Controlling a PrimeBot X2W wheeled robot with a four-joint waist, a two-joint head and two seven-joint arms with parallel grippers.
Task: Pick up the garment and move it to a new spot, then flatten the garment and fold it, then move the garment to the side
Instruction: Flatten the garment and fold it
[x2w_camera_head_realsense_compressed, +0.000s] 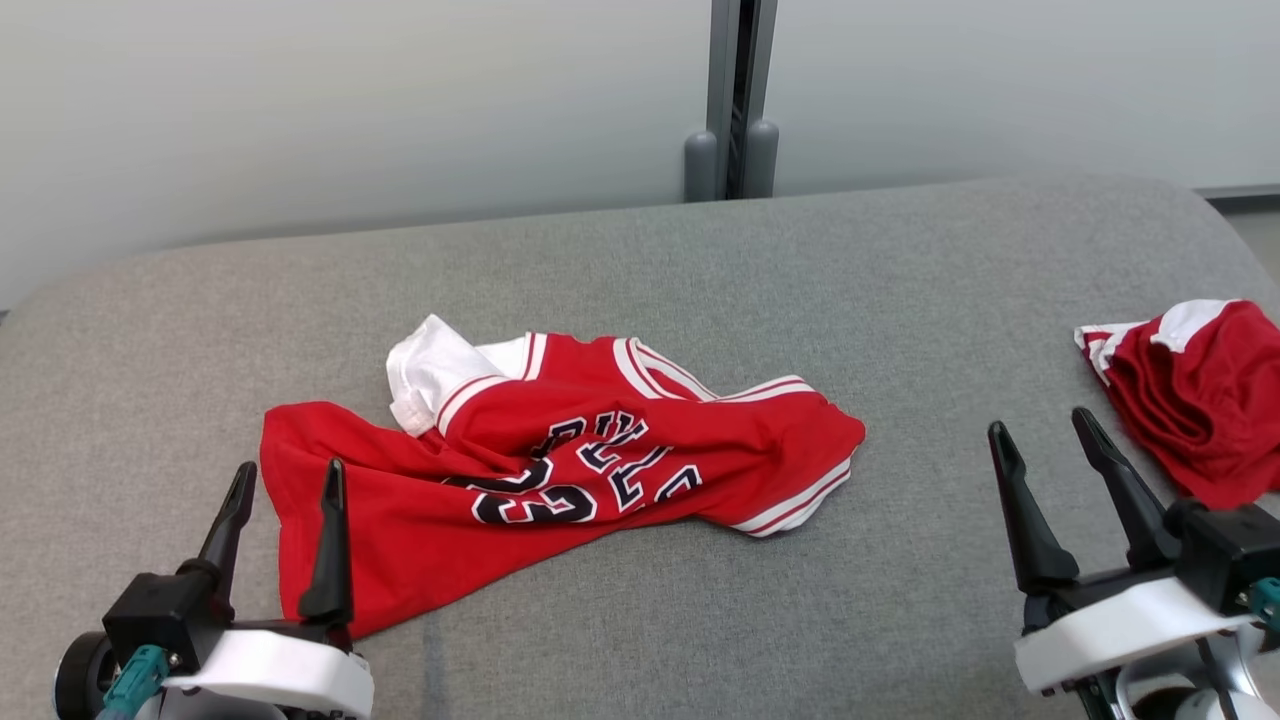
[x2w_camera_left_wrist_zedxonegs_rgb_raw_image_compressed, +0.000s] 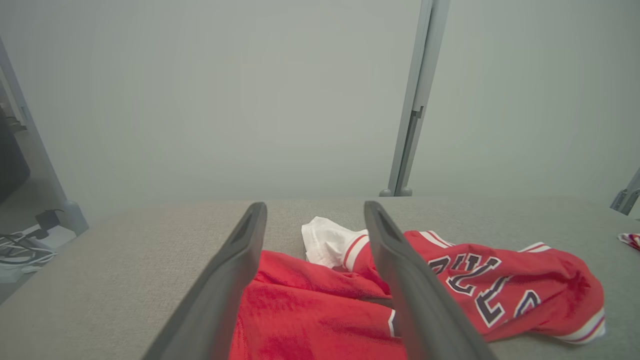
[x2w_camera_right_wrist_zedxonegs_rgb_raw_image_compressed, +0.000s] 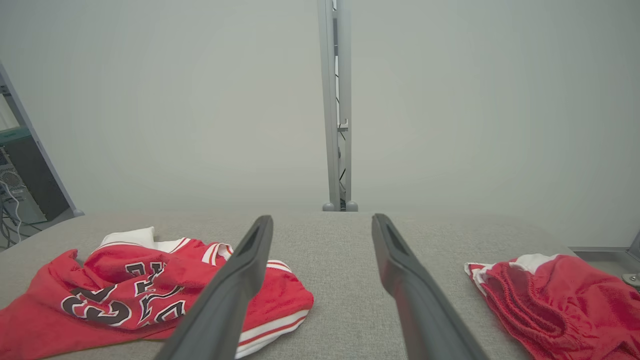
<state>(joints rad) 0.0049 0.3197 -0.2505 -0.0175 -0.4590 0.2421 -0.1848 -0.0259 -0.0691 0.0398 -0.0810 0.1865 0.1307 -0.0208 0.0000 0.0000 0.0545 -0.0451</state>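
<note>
A red basketball jersey, the garment (x2w_camera_head_realsense_compressed: 560, 470), lies crumpled in the middle of the grey padded surface, with black-and-white lettering and a white part turned up at its far left. My left gripper (x2w_camera_head_realsense_compressed: 286, 478) stands open at the lower left, its fingertips over the garment's near-left edge, nothing between them. In the left wrist view the garment (x2w_camera_left_wrist_zedxonegs_rgb_raw_image_compressed: 320, 300) lies between and beyond the open left gripper (x2w_camera_left_wrist_zedxonegs_rgb_raw_image_compressed: 314, 210). My right gripper (x2w_camera_head_realsense_compressed: 1043, 425) is open at the lower right, apart from the garment (x2w_camera_right_wrist_zedxonegs_rgb_raw_image_compressed: 125, 295), over bare cushion. The right gripper (x2w_camera_right_wrist_zedxonegs_rgb_raw_image_compressed: 322, 222) holds nothing.
A second red piece of clothing (x2w_camera_head_realsense_compressed: 1195, 395) lies bunched at the right edge of the surface (x2w_camera_head_realsense_compressed: 900, 300), close to my right gripper; it also appears as red cloth (x2w_camera_right_wrist_zedxonegs_rgb_raw_image_compressed: 555, 300). A grey post (x2w_camera_head_realsense_compressed: 733, 100) stands behind the surface against a pale wall.
</note>
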